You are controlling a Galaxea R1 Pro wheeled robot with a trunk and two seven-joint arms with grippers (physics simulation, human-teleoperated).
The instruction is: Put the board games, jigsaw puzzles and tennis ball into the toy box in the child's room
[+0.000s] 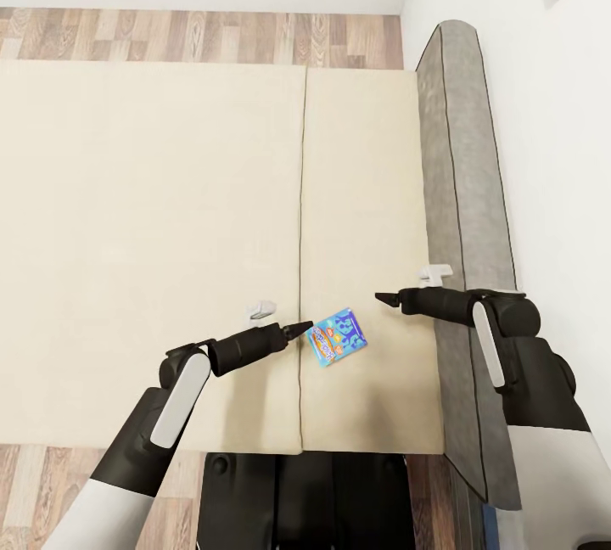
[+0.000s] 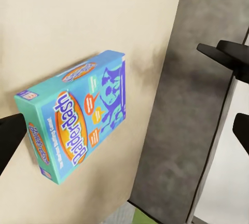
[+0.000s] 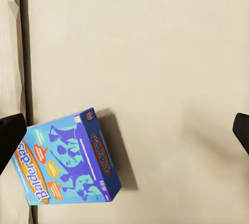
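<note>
While both grippers stand parted and empty, small blue board game [image 1: 336, 337] lies flat on bed [image 1: 153, 219], between left gripper [image 1: 299, 329] and right gripper [image 1: 383, 299]; judged best: close squarely on opposite box edges.

board game [image 1: 336, 337]: I see printed card, slightly glossy
mattress [image 1: 153, 227]: matt beige cloth
headboard [image 1: 467, 193]: rough grey fabric
floor [image 1: 204, 36]: wood planks

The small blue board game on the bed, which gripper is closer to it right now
Left. The left gripper has its tip right at the blue board game's edge; the right gripper sits a clear gap off on the headboard side.
</note>
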